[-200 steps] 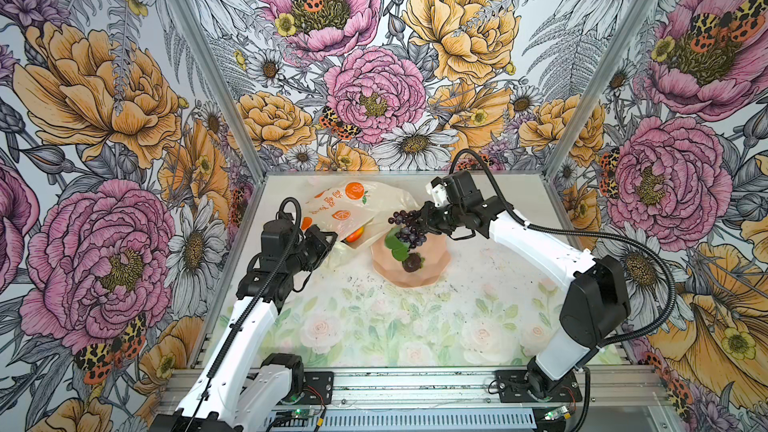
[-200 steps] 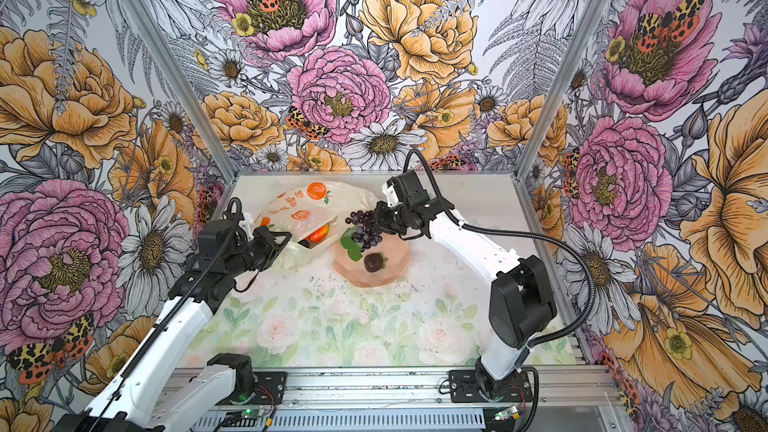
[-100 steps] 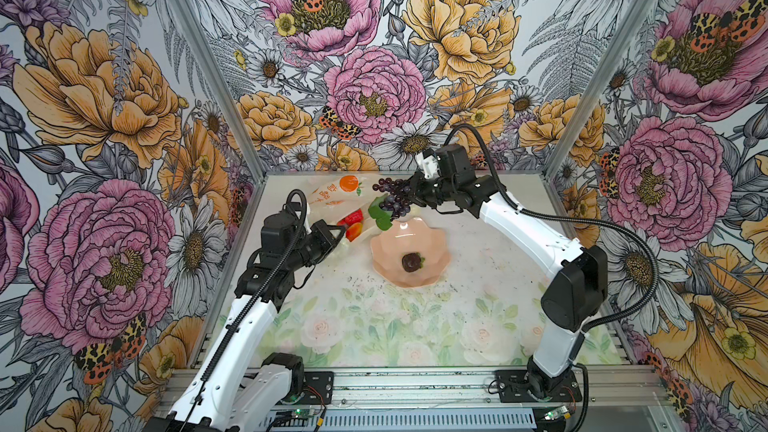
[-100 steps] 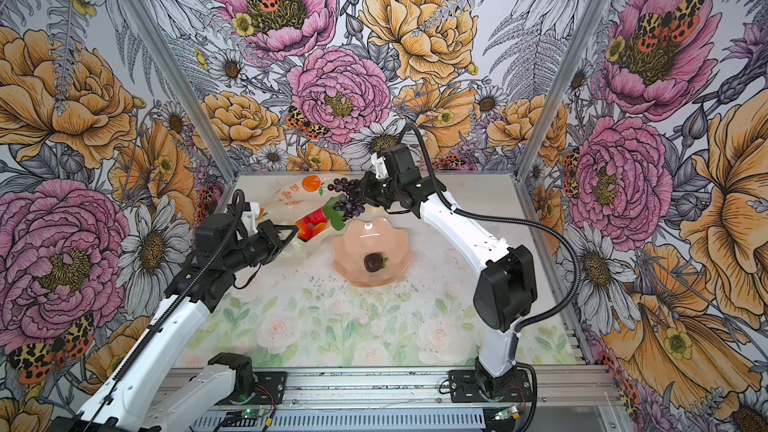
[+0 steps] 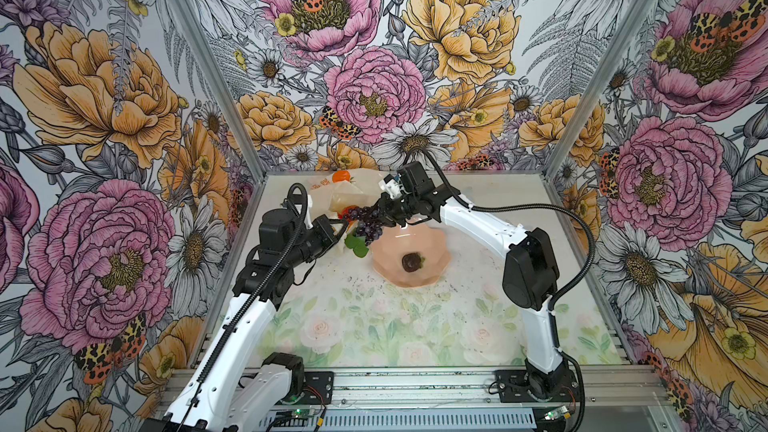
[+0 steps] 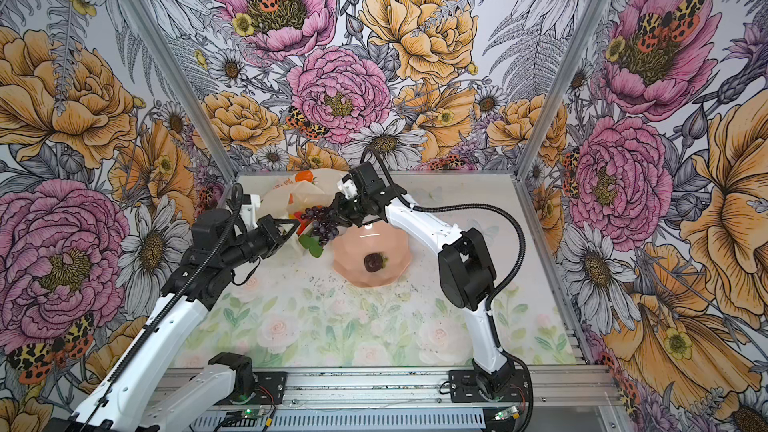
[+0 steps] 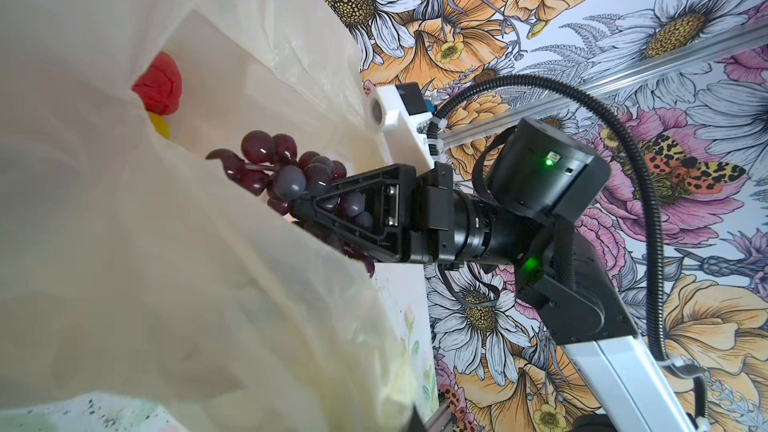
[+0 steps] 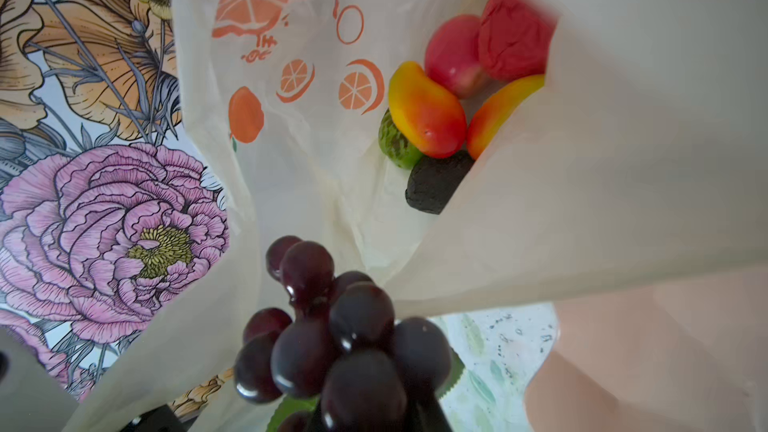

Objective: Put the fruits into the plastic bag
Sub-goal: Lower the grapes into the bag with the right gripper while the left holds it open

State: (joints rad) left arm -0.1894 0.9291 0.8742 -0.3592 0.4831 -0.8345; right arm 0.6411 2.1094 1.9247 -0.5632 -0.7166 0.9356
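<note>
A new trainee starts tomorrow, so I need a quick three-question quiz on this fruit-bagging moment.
1. True or false: the right pincer holds the grape bunch.
2. How many fruits lie in the pink bowl?
3. What does the left pincer grip? A: the bowl. B: the plastic bag. C: the grapes.

Key: 1 true; 2 one, a dark fruit; 3 B.

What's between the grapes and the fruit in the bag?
Only bare wall of the plastic bag separates the grapes from the fruit, in the right wrist view.
</note>
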